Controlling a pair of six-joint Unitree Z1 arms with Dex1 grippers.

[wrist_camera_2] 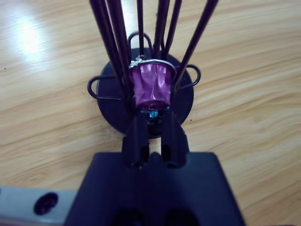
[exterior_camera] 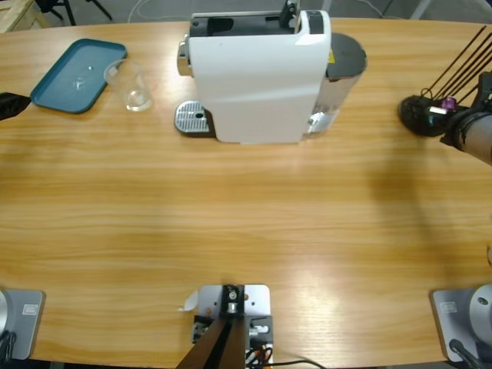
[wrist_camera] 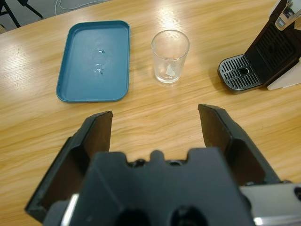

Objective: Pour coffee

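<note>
An empty-looking clear glass (wrist_camera: 170,55) stands upright on the table between the teal tray (wrist_camera: 84,70) and the coffee machine's drip grate (wrist_camera: 240,77). No coffee shows in it. My left gripper (wrist_camera: 155,115) is open and holds nothing; it is short of the glass and faces it. In the high view it is only a black tip (exterior_camera: 11,104) at the left edge. At the right, my right gripper (wrist_camera_2: 154,117) has its jaws drawn close on the lower end of a purple capsule (wrist_camera_2: 151,86) in the black wire capsule rack (wrist_camera_2: 108,110).
The white coffee machine (exterior_camera: 257,77) stands at the back middle with its grate (exterior_camera: 192,118) toward the glass (exterior_camera: 132,86). The tray (exterior_camera: 73,77) lies at the far left and the capsule rack (exterior_camera: 421,115) at the far right. Bare wood fills the front half.
</note>
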